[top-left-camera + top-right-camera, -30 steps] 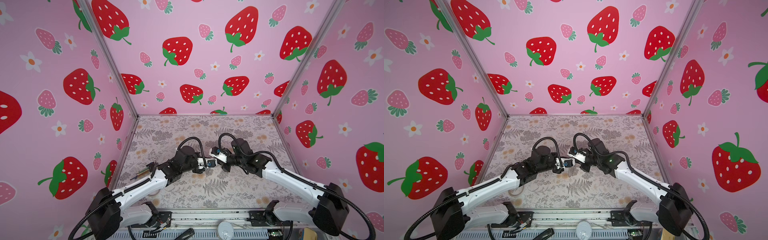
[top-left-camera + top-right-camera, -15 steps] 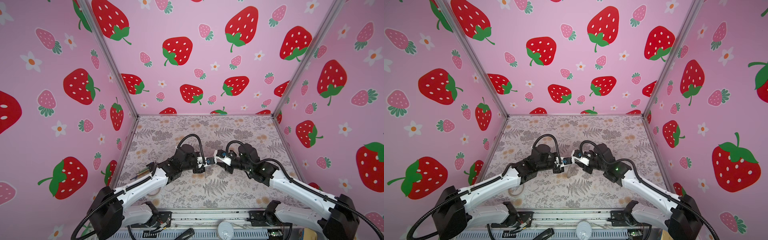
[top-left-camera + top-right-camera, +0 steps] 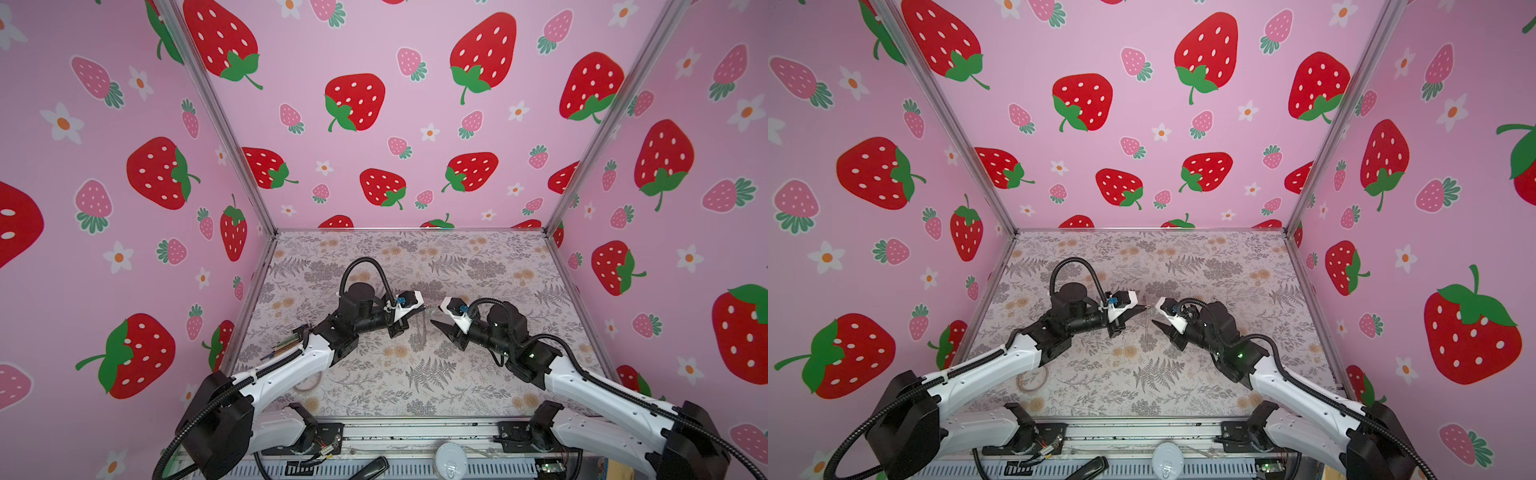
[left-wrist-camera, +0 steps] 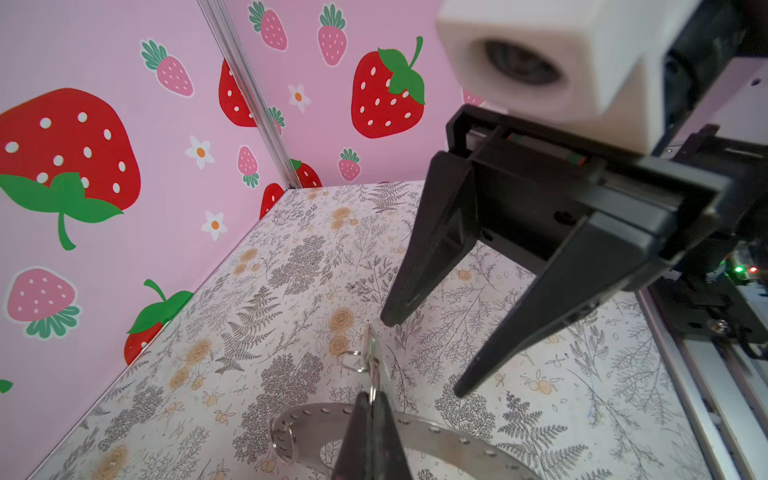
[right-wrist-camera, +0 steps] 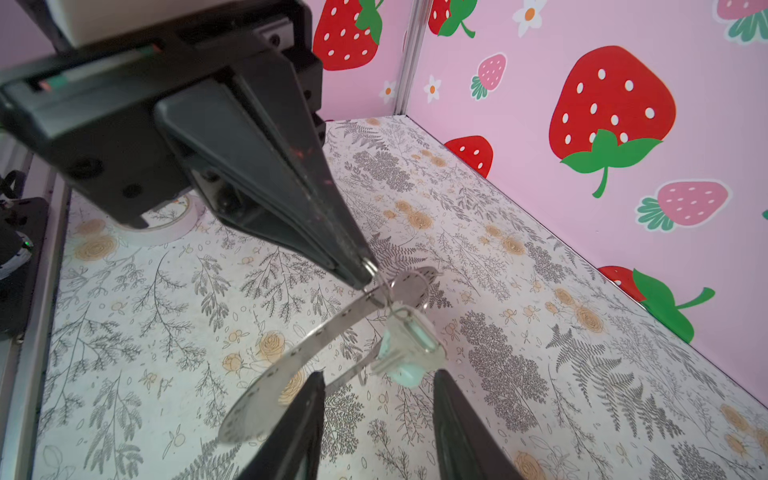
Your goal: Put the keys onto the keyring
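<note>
Since the earlier frame, the right hand [image 3: 438,316] has drawn back from the left hand [image 3: 420,309] and its fingers have parted. In both top views the two hands now stand apart, tips facing each other above the middle of the bench [image 3: 415,386]. The left hand [image 5: 365,276] is fully closed, and its fingertips pinch the rim of the keyring [image 5: 270,386]. The keyring hangs tilted below those tips, clear of the bench. In the left wrist view its perforated band [image 4: 432,432] passes behind the closed fingers [image 4: 365,440]. The key [image 5: 409,349] has a pale mint cover on its head and hangs from a small wire loop on the keyring, just below the left hand's tips. Seen from the right wrist, the key lies just ahead of the gap between the right hand's fingers [image 5: 305,415], and neither finger touches it. The right hand [image 4: 426,355] is moderately wide and holds nothing. From the left wrist the key [image 4: 372,345] appears edge-on, just beyond the left hand's tips and close to the nearer right fingertip. A translucent tape ring [image 5: 166,226] lies flat on the bench behind the left hand, well apart from both hands.
</note>
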Tool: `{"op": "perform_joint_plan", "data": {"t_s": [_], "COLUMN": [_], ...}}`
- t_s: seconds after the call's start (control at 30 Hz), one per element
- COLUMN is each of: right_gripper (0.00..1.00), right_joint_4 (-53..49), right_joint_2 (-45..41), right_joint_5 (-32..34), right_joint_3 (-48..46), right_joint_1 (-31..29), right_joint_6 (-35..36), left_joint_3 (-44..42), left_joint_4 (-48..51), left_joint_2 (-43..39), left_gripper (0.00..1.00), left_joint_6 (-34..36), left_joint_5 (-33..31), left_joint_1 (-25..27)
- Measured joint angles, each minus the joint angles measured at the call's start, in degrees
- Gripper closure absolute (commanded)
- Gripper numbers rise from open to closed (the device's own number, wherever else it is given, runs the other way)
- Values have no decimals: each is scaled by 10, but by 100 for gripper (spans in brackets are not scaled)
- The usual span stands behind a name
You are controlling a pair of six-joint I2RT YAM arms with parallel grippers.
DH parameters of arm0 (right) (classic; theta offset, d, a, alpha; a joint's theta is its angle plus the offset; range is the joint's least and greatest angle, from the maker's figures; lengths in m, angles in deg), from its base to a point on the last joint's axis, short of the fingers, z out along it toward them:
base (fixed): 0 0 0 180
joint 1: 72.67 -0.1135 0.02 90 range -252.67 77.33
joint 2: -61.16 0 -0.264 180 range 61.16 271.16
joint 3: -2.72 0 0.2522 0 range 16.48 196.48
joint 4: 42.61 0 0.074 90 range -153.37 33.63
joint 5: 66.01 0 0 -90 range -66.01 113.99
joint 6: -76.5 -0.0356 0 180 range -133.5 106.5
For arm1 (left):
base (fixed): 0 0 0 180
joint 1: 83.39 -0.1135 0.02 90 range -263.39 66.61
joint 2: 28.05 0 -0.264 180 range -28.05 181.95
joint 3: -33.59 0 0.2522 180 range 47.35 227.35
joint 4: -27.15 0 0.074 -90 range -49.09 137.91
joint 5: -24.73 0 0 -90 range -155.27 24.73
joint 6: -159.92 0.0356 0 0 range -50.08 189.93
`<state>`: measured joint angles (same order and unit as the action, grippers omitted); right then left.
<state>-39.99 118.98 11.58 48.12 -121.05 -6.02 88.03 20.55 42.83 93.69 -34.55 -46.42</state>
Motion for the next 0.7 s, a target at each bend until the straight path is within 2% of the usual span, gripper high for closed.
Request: {"op": "perform_joint_plan", "data": {"t_s": [0.3,0.47,0.7], "right_gripper": [54,66,75], "right_joint_4": [28,29,27], "right_joint_2": [21,21,21], "right_joint_5": [3,-3,-26], "right_joint_3": [0,1,3], "right_joint_1": [0,5,17], "right_joint_6": [-14,-10,-6], "left_joint_3": [-2,-4,-7], "left_joint_4": [-19,-21,-22], "left_joint_2": [0,0,0], "left_gripper": [100,100,100], "left_joint_6": [-11,-11,-10], "left_joint_5": [24,33,41], "left_joint_1": [0,0,0]}}
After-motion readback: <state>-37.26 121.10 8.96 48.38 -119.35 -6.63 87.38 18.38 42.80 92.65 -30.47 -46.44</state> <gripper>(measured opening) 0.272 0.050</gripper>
